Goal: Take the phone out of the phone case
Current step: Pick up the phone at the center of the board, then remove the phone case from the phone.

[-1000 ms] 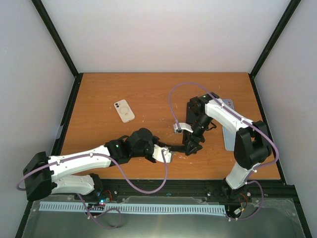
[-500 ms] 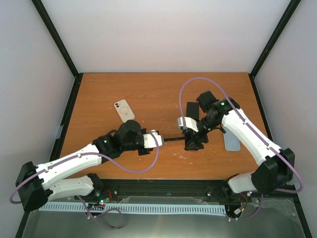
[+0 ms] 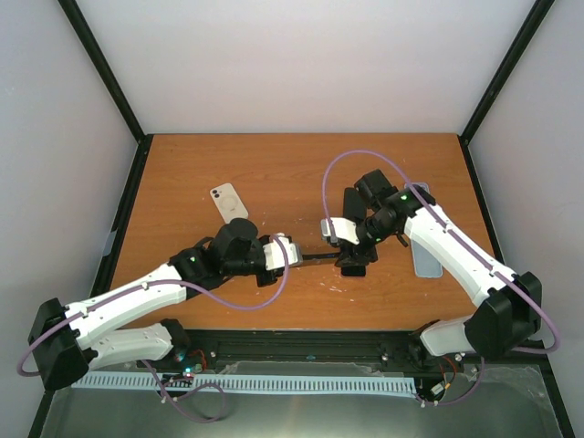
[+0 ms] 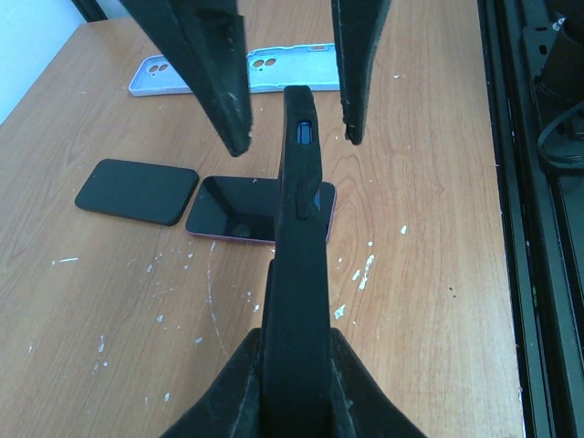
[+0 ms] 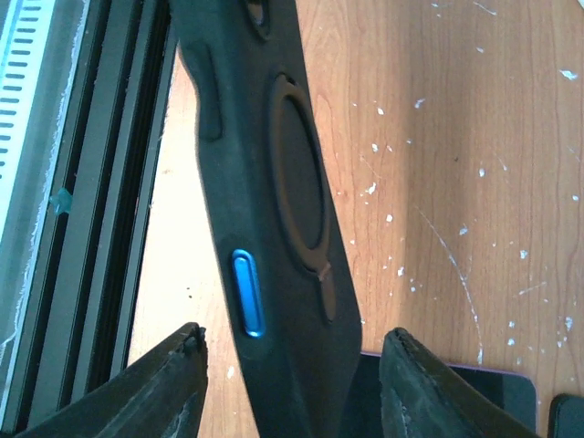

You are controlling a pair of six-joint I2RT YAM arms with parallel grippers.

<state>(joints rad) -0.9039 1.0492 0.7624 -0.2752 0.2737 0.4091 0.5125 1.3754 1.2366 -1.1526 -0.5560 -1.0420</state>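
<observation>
Both arms have risen slightly. The black rubbery phone case (image 4: 297, 237), edge-up above the orange worktop (image 4: 438, 274), sits clamped in the left gripper (image 4: 294, 370). The right gripper (image 4: 295, 141) straddles its far end, jaws apart, seemingly poised to pinch and peel.

I read this as robotics lab test cell: left arm (image 3: 137, 301) and right arm (image 3: 456, 251) mounted on black rail (image 3: 301, 345) at near edge of wooden table (image 3: 274, 173), plain white panels (image 3: 301, 64) on three sides, black frame posts (image 3: 100, 68), purple cables (image 3: 351, 157), slotted white cable duct (image 3: 274, 384) below
</observation>
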